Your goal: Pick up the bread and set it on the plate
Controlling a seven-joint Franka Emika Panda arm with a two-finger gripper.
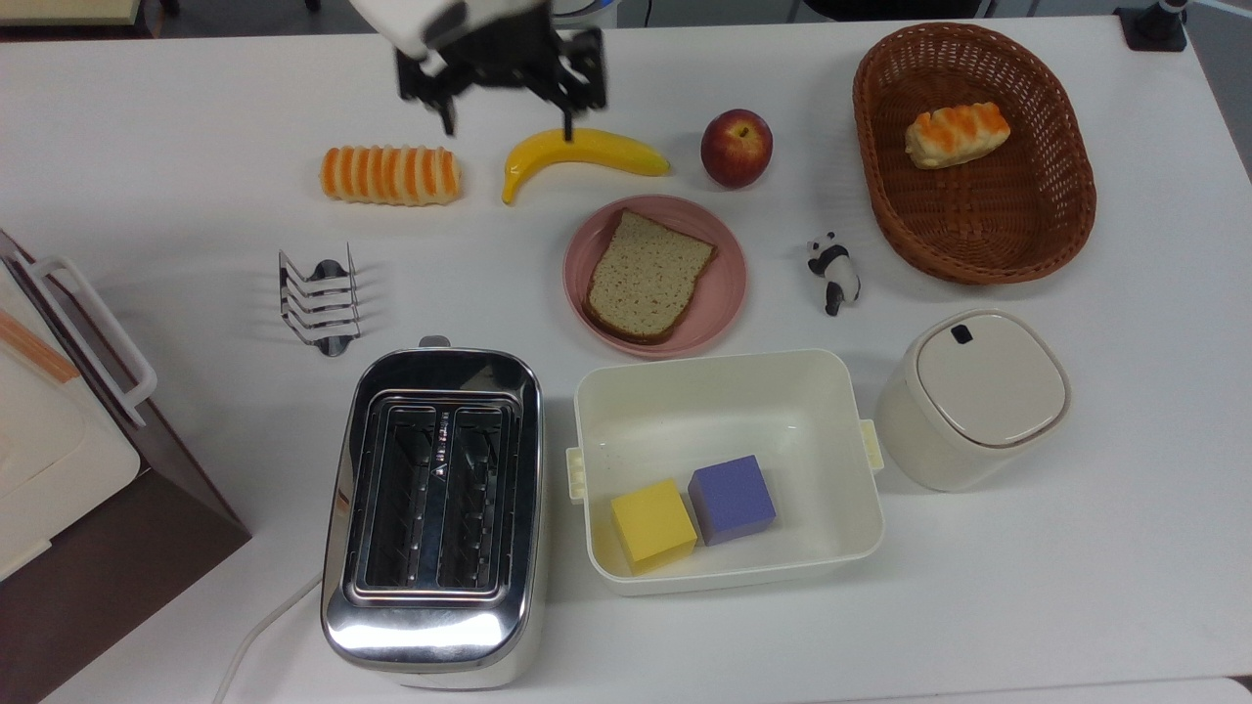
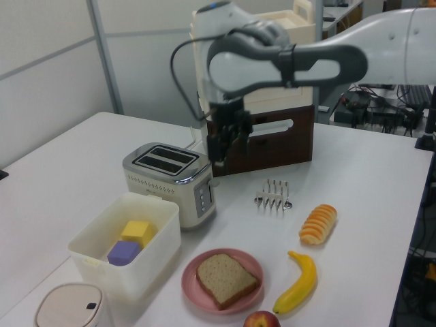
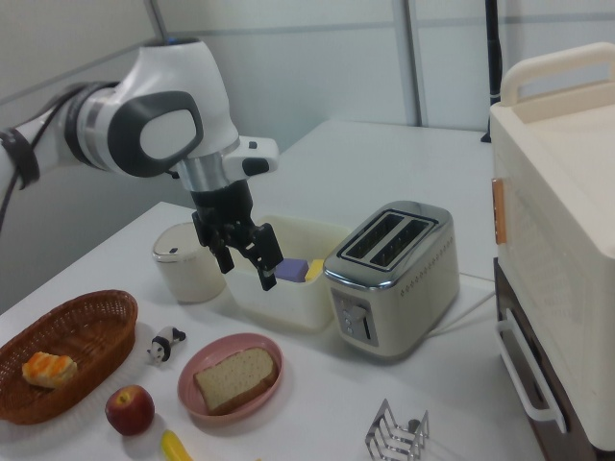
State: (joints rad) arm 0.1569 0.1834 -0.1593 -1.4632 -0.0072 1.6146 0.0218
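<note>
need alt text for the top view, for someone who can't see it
A slice of bread lies on a pink plate mid-table, while the open, empty gripper hangs near the top edge above a banana. Around the plate sit an apple, a toaster and a tub holding two blocks.

white rounded arm (image 2: 381,48), grey joint covers, black cable, black gripper (image 3: 246,264) with 2 fingers
</note>
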